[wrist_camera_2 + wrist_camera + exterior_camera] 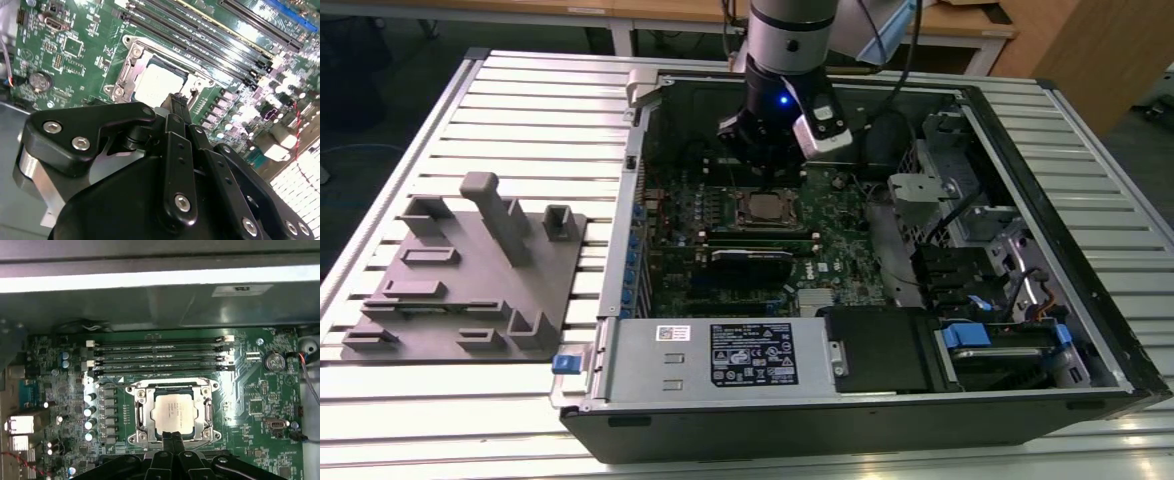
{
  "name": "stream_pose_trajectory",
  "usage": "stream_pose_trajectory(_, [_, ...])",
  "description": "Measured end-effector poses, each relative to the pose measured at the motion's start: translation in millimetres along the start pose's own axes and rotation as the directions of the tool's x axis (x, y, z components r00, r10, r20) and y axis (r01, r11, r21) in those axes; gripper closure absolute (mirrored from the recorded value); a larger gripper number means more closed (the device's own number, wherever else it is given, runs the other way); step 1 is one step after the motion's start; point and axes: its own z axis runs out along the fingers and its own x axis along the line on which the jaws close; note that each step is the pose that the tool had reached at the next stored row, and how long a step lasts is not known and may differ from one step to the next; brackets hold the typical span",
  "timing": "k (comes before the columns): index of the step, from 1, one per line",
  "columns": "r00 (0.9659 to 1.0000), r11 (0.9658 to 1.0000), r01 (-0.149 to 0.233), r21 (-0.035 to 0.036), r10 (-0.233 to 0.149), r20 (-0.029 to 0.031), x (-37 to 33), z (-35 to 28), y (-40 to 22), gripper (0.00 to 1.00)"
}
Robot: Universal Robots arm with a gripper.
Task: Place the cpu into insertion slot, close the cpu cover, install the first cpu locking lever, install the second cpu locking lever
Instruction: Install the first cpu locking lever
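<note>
The cpu (172, 412) sat in the insertion slot (172, 391) on the green motherboard (255, 385), inside the open computer case (854, 432) lying toward the tabletop's (520, 100) far edge. The cpu cover (205, 414) lay flat, framing the chip. The jaws were pressed together, gripping nothing, their tips at the socket's rim.

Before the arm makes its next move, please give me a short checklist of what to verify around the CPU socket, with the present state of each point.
1. The cpu lies flat in the insertion slot: ok.
2. The cpu cover is lowered around the chip's edges: ok.
3. Locking levers latched: cannot tell.
4. The end effector is shut and holds nothing: ok.
5. End effector touching the cover: cannot tell; it sits right at the cover's near edge.
6. The memory slots lie apart from the end effector: ok.
</note>
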Motion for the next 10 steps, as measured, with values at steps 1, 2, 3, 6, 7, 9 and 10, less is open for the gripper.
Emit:
stream_pose_trajectory(1, [1.0000, 1.0000, 0.007, -0.0001, -0.007, -0.0001, 0.5, 0.0, 0.0, 0.89])
stream_pose_trajectory(2, [1.0000, 1.0000, 0.010, -0.0002, -0.010, -0.0001, 0.6, 0.0, 0.0, 0.89])
stream_pose_trajectory(3, [1.0000, 1.0000, 0.010, -0.0001, -0.010, -0.0002, 0.6, 0.0, 0.0, 0.89])
stream_pose_trajectory(6, [1.0000, 1.0000, 0.010, -0.0001, -0.010, -0.0002, 0.7, 0.0, 0.0, 0.89])
stream_pose_trajectory(7, [1.0000, 1.0000, 0.010, 0.0000, -0.010, -0.0002, 0.8, 0.0, 0.0, 0.89])
stream_pose_trajectory(9, [1.0000, 1.0000, 0.010, -0.0001, -0.010, -0.0002, 1.3, 0.0, 0.0, 0.89])
stream_pose_trajectory(10, [1.0000, 1.0000, 0.010, -0.0001, -0.010, -0.0002, 1.4, 0.0, -0.1, 0.89])
